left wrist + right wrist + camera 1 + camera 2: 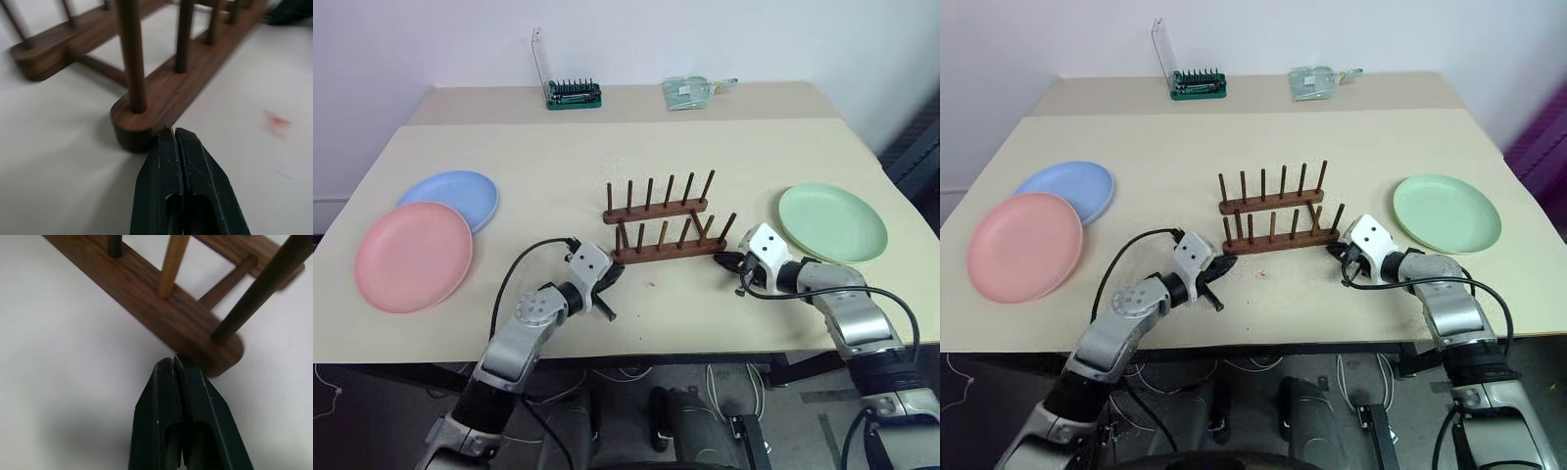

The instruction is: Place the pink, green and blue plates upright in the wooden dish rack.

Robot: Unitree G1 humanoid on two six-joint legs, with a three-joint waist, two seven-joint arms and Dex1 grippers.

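the wooden dish rack (666, 223) stands empty at the middle of the desk (558, 166). the left gripper (174, 139) has its fingers pressed together, holding nothing, their tips at the rounded end of the rack's near rail on the robot's left. the right gripper (173, 363) has its fingers closed and empty too, tips at that rail's other end. the pink plate (413, 256) lies flat far to the left, overlapping the blue plate (453, 196) behind it. the green plate (831, 221) lies flat on the right.
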